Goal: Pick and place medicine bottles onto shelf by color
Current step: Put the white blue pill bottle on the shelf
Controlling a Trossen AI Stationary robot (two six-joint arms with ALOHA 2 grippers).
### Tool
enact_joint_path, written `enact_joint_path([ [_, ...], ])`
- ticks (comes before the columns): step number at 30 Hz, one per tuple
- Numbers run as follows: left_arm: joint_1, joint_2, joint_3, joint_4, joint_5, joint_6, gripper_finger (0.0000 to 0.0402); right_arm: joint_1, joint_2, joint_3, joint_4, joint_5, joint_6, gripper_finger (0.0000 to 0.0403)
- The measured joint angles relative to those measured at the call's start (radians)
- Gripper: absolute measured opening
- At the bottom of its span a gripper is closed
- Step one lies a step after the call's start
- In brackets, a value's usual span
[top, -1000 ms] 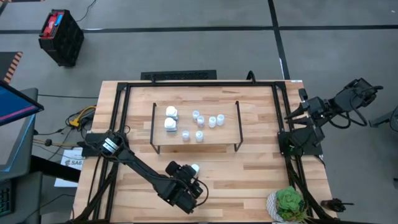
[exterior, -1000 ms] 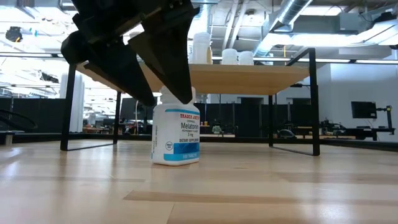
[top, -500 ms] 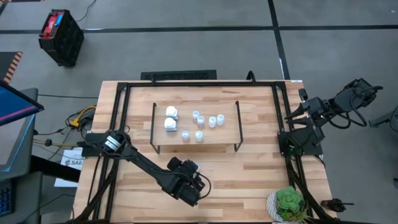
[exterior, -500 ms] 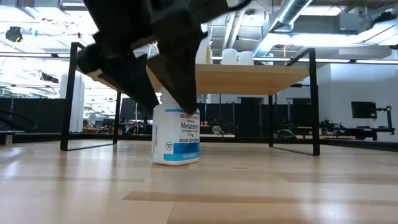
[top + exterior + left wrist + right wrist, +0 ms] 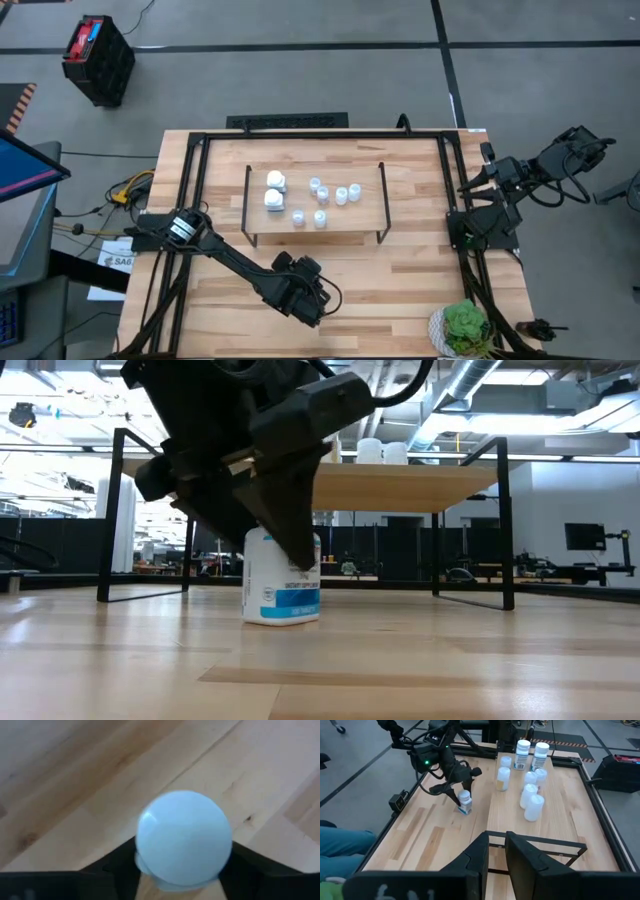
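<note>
A white medicine bottle [image 5: 283,588] with a printed label stands upright on its base on the table, in front of the shelf [image 5: 345,228]. It also shows in the right wrist view [image 5: 464,802]. My left gripper [image 5: 303,290] is above it, pointing down and open. Its fingers [image 5: 116,867] stand on either side of the bottle's round cap [image 5: 184,835], hiding the bottle in the high view. Two white bottles [image 5: 274,190] and several small pale-blue ones [image 5: 330,198] stand on the shelf. My right gripper [image 5: 496,845] waits at the table's right edge, slightly open and empty.
A green potted plant [image 5: 462,325] stands at the table's near right corner. The shelf's black legs [image 5: 110,520] stand just behind the bottle. Bare wood lies to the left and right of the bottle. A black crate [image 5: 98,58] sits on the floor beyond the table.
My left gripper has moved a little toward the far edge, over the white bottle, and has gone down. Its fingers now reach lower beside the bottle's top. The bottle has stayed upright in place.
</note>
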Motion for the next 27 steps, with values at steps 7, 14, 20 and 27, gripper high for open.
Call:
enact_joint_path([
  [7,-0.007,-0.001,0.027,-0.017,0.019,0.049,0.0116,0.0,0.0,0.0,0.0,0.0,0.0,0.0086],
  [14,-0.007,-0.001,0.271,-0.321,0.212,0.32,0.0116,0.0,0.0,0.0,0.0,0.003,0.015,0.0086],
  [20,-0.019,-0.003,0.511,-0.71,0.189,0.398,0.0116,0.0,0.0,0.0,0.023,0.005,0.007,0.0086],
  [27,-0.065,-0.076,0.618,-0.732,0.158,0.471,0.0118,0.0,0.0,0.0,0.014,0.005,0.008,0.0086],
])
